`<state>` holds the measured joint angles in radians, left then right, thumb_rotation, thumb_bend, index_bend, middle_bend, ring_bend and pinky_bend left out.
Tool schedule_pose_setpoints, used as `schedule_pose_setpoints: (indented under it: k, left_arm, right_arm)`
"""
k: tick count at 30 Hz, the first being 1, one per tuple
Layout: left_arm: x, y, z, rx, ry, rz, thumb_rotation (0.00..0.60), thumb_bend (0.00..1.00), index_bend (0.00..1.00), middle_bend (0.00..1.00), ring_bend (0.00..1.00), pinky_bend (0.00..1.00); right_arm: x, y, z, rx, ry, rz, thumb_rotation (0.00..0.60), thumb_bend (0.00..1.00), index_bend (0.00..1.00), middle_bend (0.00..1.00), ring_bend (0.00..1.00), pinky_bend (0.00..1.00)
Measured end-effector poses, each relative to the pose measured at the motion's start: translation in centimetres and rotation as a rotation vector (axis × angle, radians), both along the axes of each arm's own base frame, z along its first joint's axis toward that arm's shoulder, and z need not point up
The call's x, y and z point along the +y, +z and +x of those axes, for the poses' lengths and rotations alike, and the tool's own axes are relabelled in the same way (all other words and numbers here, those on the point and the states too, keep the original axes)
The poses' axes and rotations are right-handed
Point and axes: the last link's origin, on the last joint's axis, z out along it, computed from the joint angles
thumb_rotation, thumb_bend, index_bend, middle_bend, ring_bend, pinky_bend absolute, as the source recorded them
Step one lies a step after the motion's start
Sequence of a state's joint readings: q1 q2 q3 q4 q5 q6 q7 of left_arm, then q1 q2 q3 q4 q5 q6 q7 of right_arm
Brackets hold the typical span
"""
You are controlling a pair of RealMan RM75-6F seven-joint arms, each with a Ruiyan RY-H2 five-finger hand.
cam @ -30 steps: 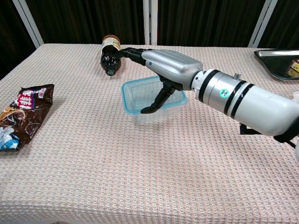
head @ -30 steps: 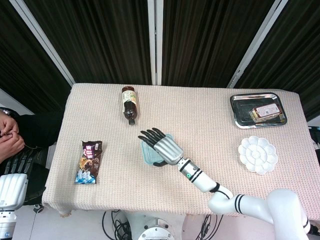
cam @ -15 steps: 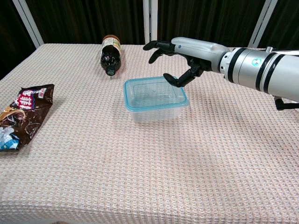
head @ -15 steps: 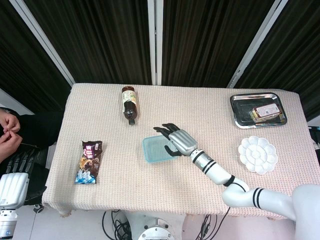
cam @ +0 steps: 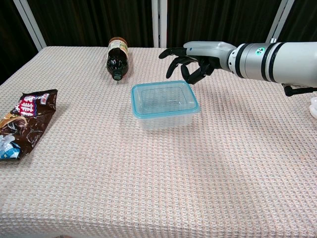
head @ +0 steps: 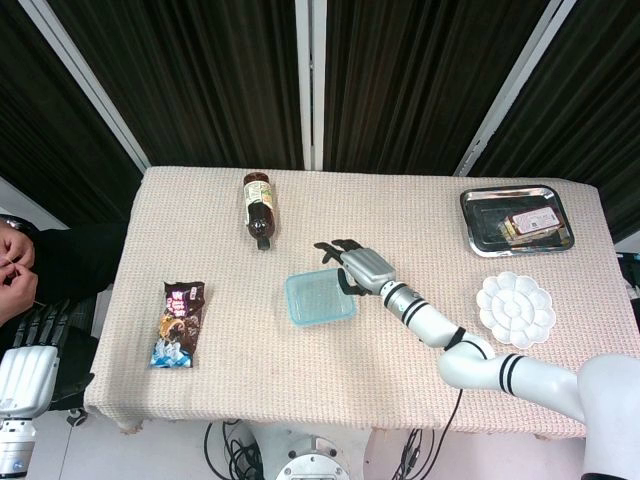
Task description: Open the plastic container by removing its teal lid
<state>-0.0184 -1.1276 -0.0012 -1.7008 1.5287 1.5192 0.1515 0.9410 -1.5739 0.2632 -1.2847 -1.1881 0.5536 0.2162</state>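
Here our right hand (cam: 198, 60) hovers empty, fingers loosely curled apart, just beyond the lidded plastic container (cam: 165, 105) at the table's (cam: 148, 188) middle; we should hook the teal lid's (head: 319, 297) near corner and peel upward.

A rectangular table (head: 420, 215) fills the middle of the head view, covered with a pale pinkish-beige cloth (cam: 148, 188) of waffle-like weave that hangs a little over the near edge. Behind the table hang dark, almost black pleated curtains (head: 210, 70), crossed by white frame bars (head: 310, 80): one upright in the middle and two slanting outward at either side. Under the near edge of the table, black cables (head: 225, 450) lie on a light grey floor (head: 150, 455). The light is even and bright, with soft shadows on the cloth.
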Motion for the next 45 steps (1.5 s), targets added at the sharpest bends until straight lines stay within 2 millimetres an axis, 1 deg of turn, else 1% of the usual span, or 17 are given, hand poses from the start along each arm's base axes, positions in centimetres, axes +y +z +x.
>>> schedule_pose_setpoints:
  k: [4, 7, 12, 17, 18, 19, 20, 22, 23, 24, 25, 28, 32, 36, 39, 42, 45]
  left_arm:
    - [0.1, 0.0, 0.0, -0.002, 0.000, 0.001, 0.600, 0.05, 0.00, 0.00, 0.00, 0.00]
    - [0.3, -0.1, 0.0, 0.000, -0.006, -0.004, 0.600, 0.05, 0.00, 0.00, 0.00, 0.00]
    - [0.9, -0.3, 0.5, 0.007, -0.034, -0.022, 0.600, 0.05, 0.00, 0.00, 0.00, 0.00]
    - [1.7, -0.5, 1.3, 0.026, -0.072, -0.049, 0.600, 0.05, 0.00, 0.00, 0.00, 0.00]
    - [2.1, -0.6, 1.6, 0.030, -0.088, -0.057, 0.600, 0.05, 0.00, 0.00, 0.00, 0.00]
    - [2.3, -0.6, 1.9, 0.032, -0.100, -0.065, 0.600, 0.05, 0.00, 0.00, 0.00, 0.00]
    - [2.6, -0.7, 2.2, 0.032, -0.114, -0.074, 0.600, 0.05, 0.00, 0.00, 0.00, 0.00]
    - [3.5, -0.9, 3.3, 0.025, -0.154, -0.102, 0.600, 0.05, 0.00, 0.00, 0.00, 0.00]
    - [3.9, -1.0, 3.8, 0.020, -0.175, -0.117, 0.600, 0.05, 0.00, 0.00, 0.00, 0.00]
    - [4.5, -1.3, 4.6, 0.012, -0.207, -0.140, 0.600, 0.05, 0.00, 0.00, 0.00, 0.00]
    - [5.0, -1.5, 5.3, 0.007, -0.232, -0.160, 0.600, 0.05, 0.00, 0.00, 0.00, 0.00]
    - [6.8, -2.5, 7.9, -0.008, -0.320, -0.237, 0.600, 0.05, 0.00, 0.00, 0.00, 0.00]
    - [9.2, -4.3, 11.7, -0.020, -0.429, -0.359, 0.600, 0.05, 0.00, 0.00, 0.00, 0.00]
    - [11.7, -7.0, 15.9, -0.034, -0.507, -0.496, 0.600, 0.05, 0.00, 0.00, 0.00, 0.00]
    - [13.0, -9.0, 18.7, -0.040, -0.530, -0.576, 0.600, 0.04, 0.00, 0.00, 0.00, 0.00]
    - [14.0, -10.9, 20.9, -0.030, -0.541, -0.621, 0.600, 0.04, 0.00, 0.00, 0.00, 0.00]
    - [14.8, -12.7, 22.9, 0.006, -0.554, -0.645, 0.600, 0.04, 0.00, 0.00, 0.00, 0.00]
  right_arm:
    - [0.5, 0.1, -0.4, -0.004, -0.012, 0.018, 0.600, 0.84, 0.00, 0.25, 0.00, 0.00]
    - [1.3, 0.5, -1.0, -0.014, -0.029, 0.037, 0.600, 0.84, 0.00, 0.25, 0.00, 0.00]
    - [3.0, 1.4, -2.5, -0.033, -0.048, 0.051, 0.600, 0.84, 0.00, 0.25, 0.00, 0.00]
    - [3.9, 2.4, -3.7, -0.046, -0.057, 0.039, 0.600, 0.84, 0.00, 0.24, 0.00, 0.00]
    - [4.0, 2.6, -3.9, -0.048, -0.060, 0.034, 0.600, 0.81, 0.00, 0.23, 0.00, 0.00]
    - [3.9, 2.8, -4.0, -0.050, -0.062, 0.027, 0.600, 0.75, 0.00, 0.21, 0.00, 0.00]
    - [3.9, 3.0, -4.1, -0.055, -0.062, 0.015, 0.600, 0.68, 0.00, 0.20, 0.00, 0.00]
    - [3.7, 3.3, -4.2, -0.065, -0.060, -0.013, 0.600, 0.40, 0.00, 0.14, 0.00, 0.00]
    - [3.7, 3.7, -4.2, -0.075, -0.056, -0.038, 0.600, 0.32, 0.00, 0.12, 0.00, 0.00]
    - [3.7, 4.0, -4.2, -0.085, -0.052, -0.061, 0.600, 0.27, 0.00, 0.10, 0.00, 0.00]
    - [3.7, 4.4, -4.3, -0.097, -0.046, -0.087, 0.600, 0.25, 0.00, 0.08, 0.00, 0.00]
    - [3.9, 6.0, -4.4, -0.141, -0.016, -0.190, 0.600, 0.24, 0.00, 0.04, 0.00, 0.00]
    - [5.0, 9.2, -4.9, -0.194, 0.037, -0.344, 0.600, 0.24, 0.00, 0.00, 0.00, 0.00]
    - [7.2, 12.7, -6.1, -0.234, 0.083, -0.496, 0.600, 0.24, 0.00, 0.00, 0.00, 0.00]
    - [9.5, 14.5, -7.4, -0.235, 0.097, -0.560, 0.600, 0.24, 0.00, 0.00, 0.00, 0.00]
    - [11.0, 15.0, -8.6, -0.211, 0.098, -0.572, 0.600, 0.24, 0.00, 0.00, 0.00, 0.00]
    - [11.6, 14.9, -9.2, -0.207, 0.089, -0.567, 0.600, 0.24, 0.00, 0.00, 0.00, 0.00]
